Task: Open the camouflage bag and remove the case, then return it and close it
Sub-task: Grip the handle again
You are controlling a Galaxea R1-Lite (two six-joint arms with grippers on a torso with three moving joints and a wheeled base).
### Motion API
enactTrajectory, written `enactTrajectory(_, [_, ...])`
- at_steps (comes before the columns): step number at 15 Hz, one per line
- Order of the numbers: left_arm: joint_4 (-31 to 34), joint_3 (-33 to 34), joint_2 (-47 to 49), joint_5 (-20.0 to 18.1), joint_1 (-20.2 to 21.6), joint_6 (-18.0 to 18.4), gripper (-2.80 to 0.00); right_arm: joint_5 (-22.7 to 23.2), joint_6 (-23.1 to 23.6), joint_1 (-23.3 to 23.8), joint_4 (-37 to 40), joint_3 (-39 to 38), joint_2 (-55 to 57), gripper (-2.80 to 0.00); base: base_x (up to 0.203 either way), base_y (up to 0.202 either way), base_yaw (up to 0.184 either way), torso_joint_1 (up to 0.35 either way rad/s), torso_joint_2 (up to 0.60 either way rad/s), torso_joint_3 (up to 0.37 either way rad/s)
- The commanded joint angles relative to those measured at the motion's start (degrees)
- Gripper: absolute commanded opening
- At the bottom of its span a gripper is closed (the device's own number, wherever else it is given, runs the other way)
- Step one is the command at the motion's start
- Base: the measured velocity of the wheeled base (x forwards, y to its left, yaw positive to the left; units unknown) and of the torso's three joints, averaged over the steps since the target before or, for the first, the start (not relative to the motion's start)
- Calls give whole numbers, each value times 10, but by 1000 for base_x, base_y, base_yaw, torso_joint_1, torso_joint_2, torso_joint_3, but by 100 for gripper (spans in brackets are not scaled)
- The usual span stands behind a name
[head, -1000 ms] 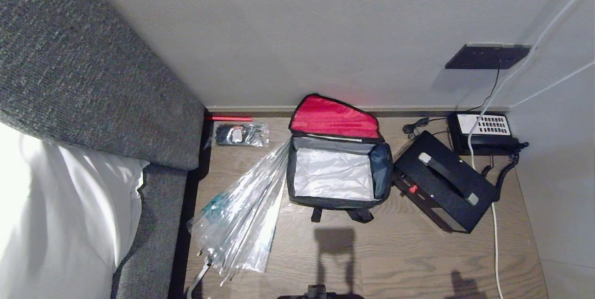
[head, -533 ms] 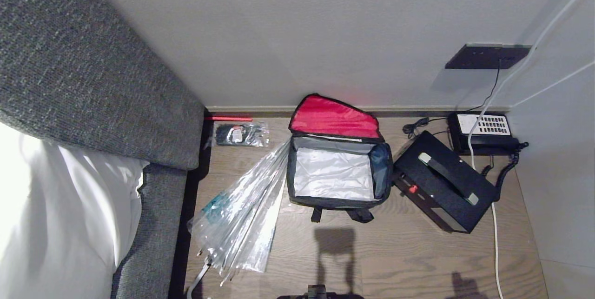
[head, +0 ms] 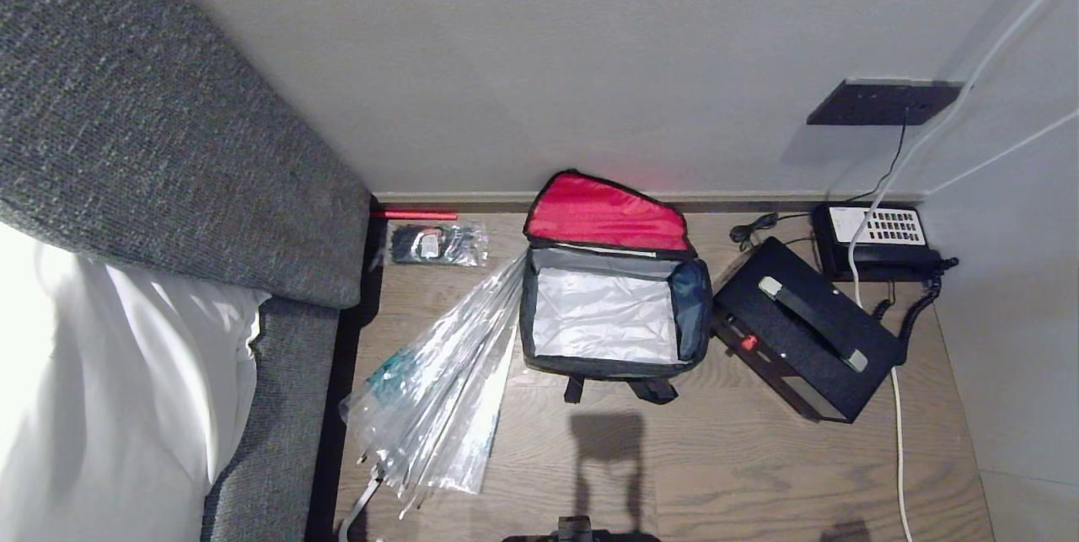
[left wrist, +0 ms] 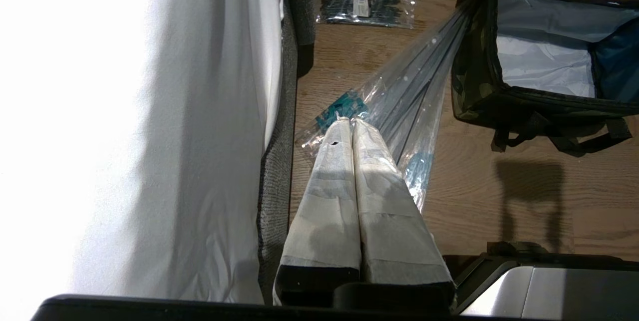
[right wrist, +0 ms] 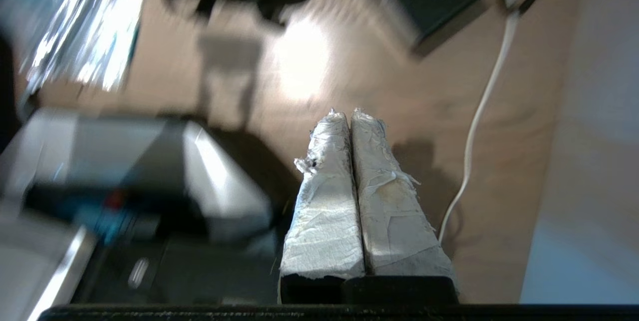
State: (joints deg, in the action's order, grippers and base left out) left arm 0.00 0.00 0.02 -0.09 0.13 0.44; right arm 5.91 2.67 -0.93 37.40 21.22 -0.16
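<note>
Almost nothing on the floor has shifted since a second ago; only the small shadow at the near right edge of my head view has shrunk to a sliver, which I read as my right arm starting to move.

Going by size: the grey bed frame (head: 169,154) fills the left. The clear umbrella (head: 438,390) lies just left of the bag (head: 609,306), its tip touching the bag's left wall. The bag sits in the middle against the far wall, lid thrown back, red lining showing, inside empty. The case (head: 805,331) lies on the floor just right of the bag, so I judge it is out and due to go back in. The telephone (head: 881,240) stands beyond it in the far right corner.

My right gripper (right wrist: 349,114) has its taped fingers pressed together, holding nothing, above bare floor. My left gripper (left wrist: 352,121) is likewise closed and empty, over the umbrella.

What matters next: the case is far and slightly right of the right gripper, its handle running diagonally from far left to near right. The right arm is nearer.
</note>
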Motion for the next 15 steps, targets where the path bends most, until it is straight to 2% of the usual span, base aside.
enactTrajectory(1, [0, 0, 0, 1, 0, 0, -280, 42, 2, 0, 45, 24, -15, -280, 0, 0, 0, 0, 0, 0])
enactTrajectory(5, [0, 0, 0, 0, 0, -1, -280, 99, 2, 0, 87, 62, -14, -280, 0, 0, 0, 0, 0, 0])
enactTrajectory(8, [0, 0, 0, 0, 0, 0, -280, 109, -1, 0, 89, 78, 49, -280, 0, 0, 0, 0, 0, 0])
enactTrajectory(10, [0, 0, 0, 0, 0, 0, -280, 111, -4, -4, 51, 98, 159, -280, 0, 0, 0, 0, 0, 0])
enactTrajectory(15, [0, 0, 0, 0, 0, 0, -280, 103, -8, -20, -150, 124, 375, -280, 0, 0, 0, 0, 0, 0])
